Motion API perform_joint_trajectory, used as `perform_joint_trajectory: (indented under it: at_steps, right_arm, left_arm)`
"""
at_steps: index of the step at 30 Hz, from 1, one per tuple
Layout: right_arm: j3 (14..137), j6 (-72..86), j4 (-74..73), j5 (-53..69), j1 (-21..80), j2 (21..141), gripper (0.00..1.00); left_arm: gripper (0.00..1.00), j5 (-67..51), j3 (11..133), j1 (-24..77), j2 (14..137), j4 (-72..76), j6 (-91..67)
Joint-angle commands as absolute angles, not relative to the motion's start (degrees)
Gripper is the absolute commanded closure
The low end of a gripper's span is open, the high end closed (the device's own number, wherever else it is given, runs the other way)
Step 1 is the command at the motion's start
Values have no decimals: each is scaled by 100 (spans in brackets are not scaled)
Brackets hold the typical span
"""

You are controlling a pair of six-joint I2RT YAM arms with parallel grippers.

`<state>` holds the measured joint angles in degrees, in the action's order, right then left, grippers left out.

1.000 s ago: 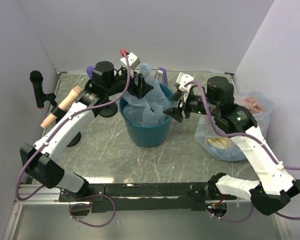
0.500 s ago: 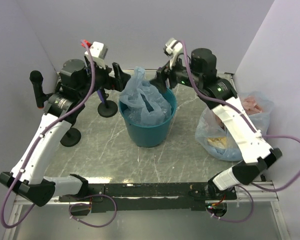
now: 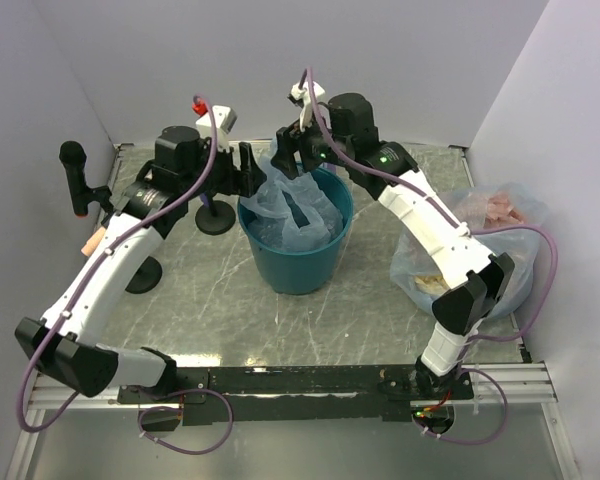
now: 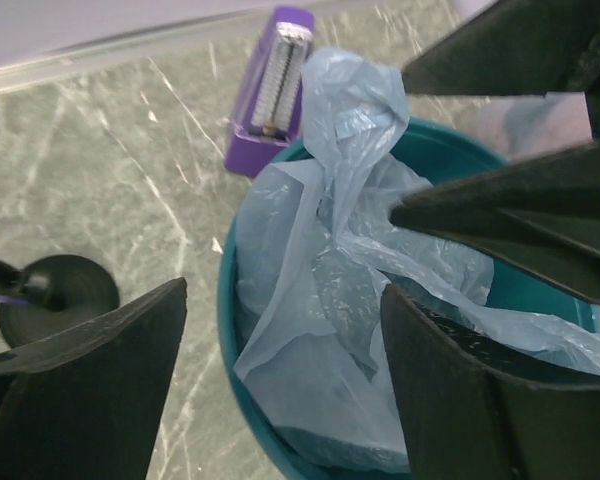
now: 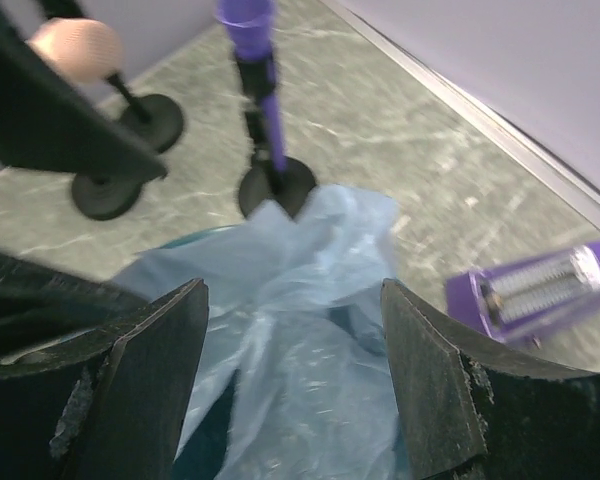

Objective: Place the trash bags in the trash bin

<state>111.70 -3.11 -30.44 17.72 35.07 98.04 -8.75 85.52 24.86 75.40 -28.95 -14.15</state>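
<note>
Bag [image 3: 292, 208] bunched in bin [image 3: 302, 268], peak up between left end effector [image 3: 248, 167] and right end effector [image 3: 295, 157] — both spread apart. Wrist views show the purple box [image 4: 272, 92] beyond.

Just ahead of the left gripper [image 4: 285, 290] I see a purple stapler [image 4: 270, 90] lying on the table [image 3: 230, 310], which is grey-green and marbled. Ahead of the right gripper [image 5: 292, 290] stands a thin stand with a purple top [image 5: 262, 100] on a round black foot. More to the left of it there is a skin-coloured piece [image 5: 75, 48] on a thin rod. Well apart from the right gripper, on its right side, I see a clear bag [image 3: 480, 250] with yellow and pink items inside. Well to the left of the left gripper I see a black microphone-shaped object [image 3: 72, 165]
</note>
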Motion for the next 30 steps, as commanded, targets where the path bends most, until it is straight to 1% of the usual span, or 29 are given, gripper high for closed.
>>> perform_joint_trajectory:
  at_steps: [1, 4, 7, 9, 12, 13, 14, 15, 16, 18, 19, 20, 22, 23, 26, 30]
  right_arm:
    - [11400, -237, -2900, 1055, 3533, 9817, 25]
    - [11268, -246, -2839, 949, 3525, 9809, 26]
    - [11162, -167, -2769, 1019, 3533, 9861, 26]
    - [11171, -132, -2751, 1151, 3533, 9966, 26]
    - [11267, -79, -2777, 1239, 3533, 10186, 31]
    - [11320, -62, -2803, 1222, 3533, 10274, 32]
    - [11390, -44, -2830, 1204, 3533, 10344, 37]
    - [11408, -27, -2830, 1230, 3516, 10380, 45]
    - [11426, -44, -2839, 1378, 3490, 10397, 57]
    - [11452, -123, -2874, 1494, 3446, 10319, 72]
    - [11426, -184, -2900, 1520, 3411, 10223, 80]
    - [11374, -219, -2909, 1521, 3367, 10100, 87]
    - [11172, -220, -2909, 1564, 3174, 9793, 93]
    - [11093, -185, -2918, 1599, 3051, 9617, 99]
    - [10742, -27, -2962, 1801, 2630, 9081, 100]
    - [10302, 193, -3032, 2205, 2146, 8544, 98]
  left_arm:
    - [20, -1362, 8605, 2461, 7751, -2672, -1450]
    - [26, -1362, 8517, 2461, 7831, -2593, -1494]
    - [34, -1362, 8420, 2461, 7901, -2557, -1485]
    - [42, -1371, 8402, 2461, 7945, -2566, -1503]
    - [54, -1441, 8420, 2452, 7998, -2584, -1485]
    - [60, -1450, 8420, 2452, 7981, -2575, -1477]
    - [65, -1459, 8420, 2461, 7972, -2575, -1450]
    - [72, -1442, 8429, 2461, 7963, -2593, -1433]
    - [79, -1415, 8437, 2452, 7954, -2610, -1433]
    - [94, -1301, 8481, 2435, 7902, -2680, -1406]
    - [99, -1257, 8508, 2435, 7849, -2698, -1371]
    - [99, -1213, 8534, 2426, 7762, -2742, -1345]
    - [99, -1143, 8560, 2382, 7630, -2821, -1205]
    - [99, -1108, 8561, 2364, 7551, -2865, -1117]
    - [99, -1028, 8464, 2277, 7252, -2900, -1002]
    - [99, -1081, 8288, 2162, 6874, -2848, -958]
